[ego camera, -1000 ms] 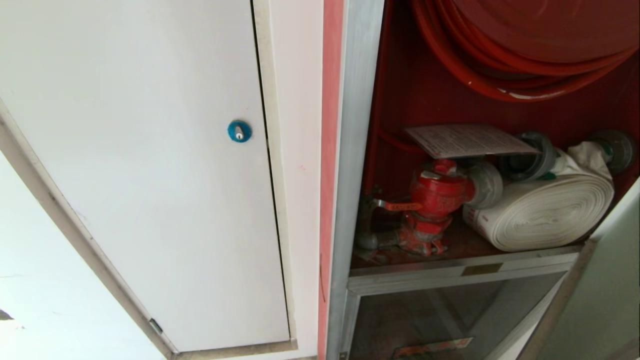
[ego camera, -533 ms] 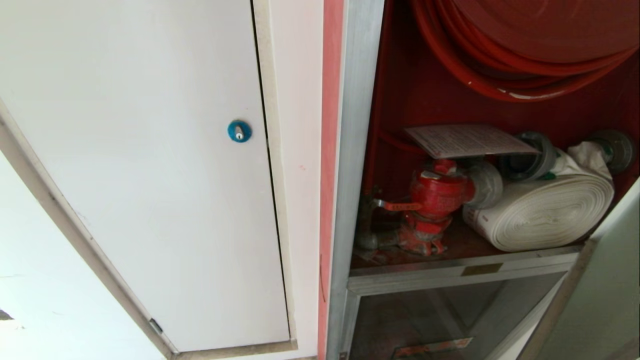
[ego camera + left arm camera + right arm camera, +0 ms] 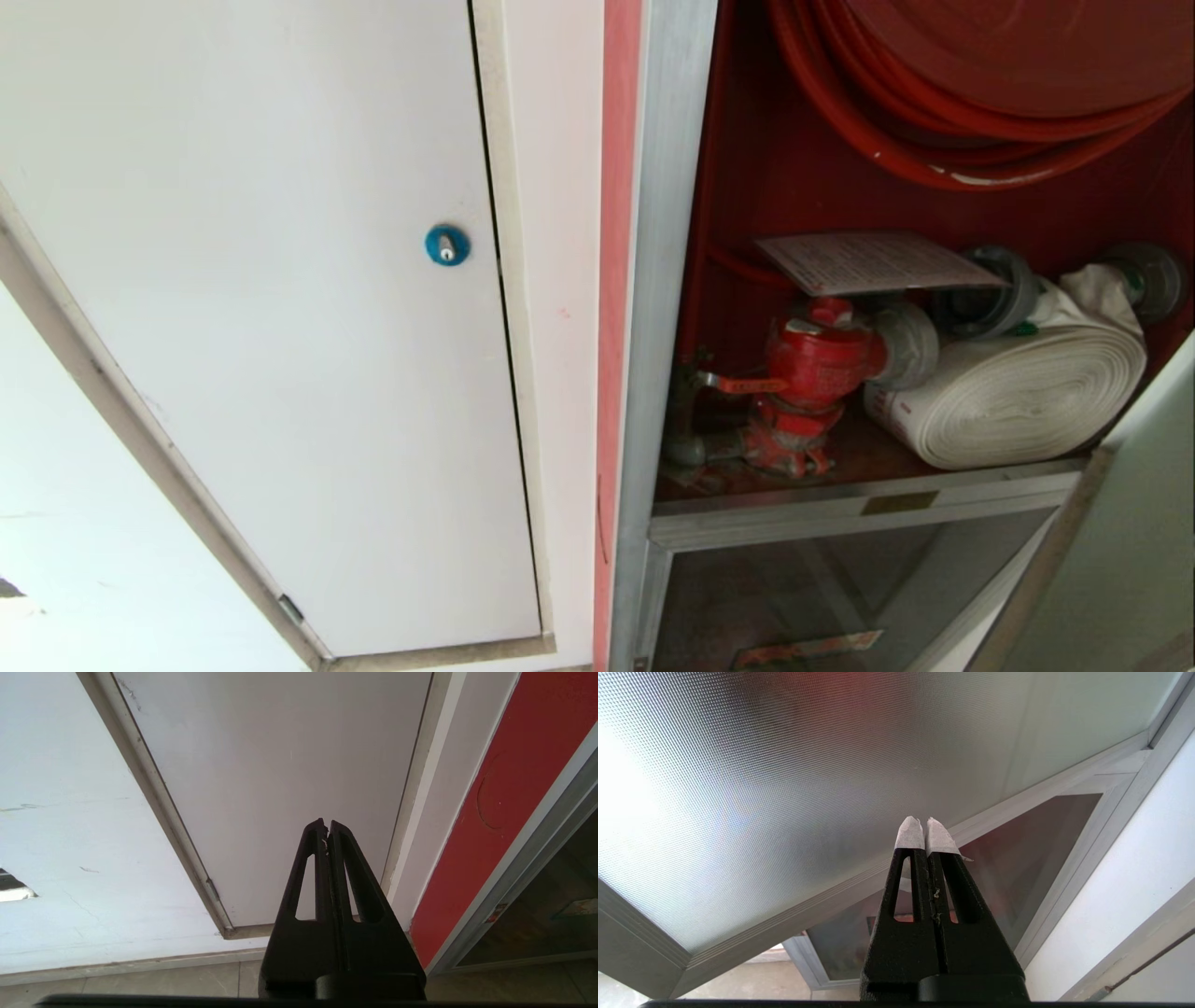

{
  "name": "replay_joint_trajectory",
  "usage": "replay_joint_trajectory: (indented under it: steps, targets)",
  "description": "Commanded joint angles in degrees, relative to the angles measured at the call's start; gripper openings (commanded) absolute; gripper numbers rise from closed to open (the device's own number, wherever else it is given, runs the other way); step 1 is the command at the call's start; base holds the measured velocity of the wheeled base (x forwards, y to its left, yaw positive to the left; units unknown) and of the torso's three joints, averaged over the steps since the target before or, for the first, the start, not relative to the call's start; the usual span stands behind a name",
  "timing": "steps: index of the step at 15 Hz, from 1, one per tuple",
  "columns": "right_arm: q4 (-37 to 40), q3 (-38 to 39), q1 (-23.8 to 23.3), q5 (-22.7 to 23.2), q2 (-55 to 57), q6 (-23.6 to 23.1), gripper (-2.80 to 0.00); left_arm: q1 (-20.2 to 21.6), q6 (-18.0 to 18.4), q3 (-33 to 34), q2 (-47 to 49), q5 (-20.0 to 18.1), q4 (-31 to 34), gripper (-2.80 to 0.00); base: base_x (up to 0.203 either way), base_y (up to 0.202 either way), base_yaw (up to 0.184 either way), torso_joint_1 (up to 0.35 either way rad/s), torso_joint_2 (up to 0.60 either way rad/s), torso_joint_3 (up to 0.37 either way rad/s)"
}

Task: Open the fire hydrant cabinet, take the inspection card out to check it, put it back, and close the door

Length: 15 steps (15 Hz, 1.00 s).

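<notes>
The fire hydrant cabinet (image 3: 667,280) is seen open, its door (image 3: 1134,523) swung out at the right. Inside, the inspection card (image 3: 873,261) is laid flat on the red valve (image 3: 812,369), left of the white rolled hose (image 3: 1022,397). Both the left gripper (image 3: 326,828) and right gripper (image 3: 923,828) are pressed together, empty. Nothing has shifted since earlier.

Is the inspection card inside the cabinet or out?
Inside: the inspection card lies flat atop the red valve, within the fire hydrant cabinet.
</notes>
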Motion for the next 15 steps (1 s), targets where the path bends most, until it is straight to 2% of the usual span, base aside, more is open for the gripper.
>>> replay_joint_trajectory:
  steps: [1,5,15]
  targets:
    - [-0.04,0.18,0.0,0.0,0.17,0.0,-2.8,0.01,0.01,-0.01,-0.11,-0.02,-0.02,-2.8,0.0,0.0,0.0,0.0,0.0,0.0]
    - [-0.04,0.18,0.0,0.0,0.09,-0.08,-2.8,0.01,-0.34,-0.01,-0.11,-0.02,-0.02,-2.8,-0.028,0.0,0.001,0.004,0.0,0.001]
    - [-0.04,0.18,0.0,0.0,0.09,0.0,-2.8,0.01,-0.35,-0.01,-0.11,-0.02,-0.02,-2.8,-0.194,0.0,0.001,0.001,0.0,0.002]
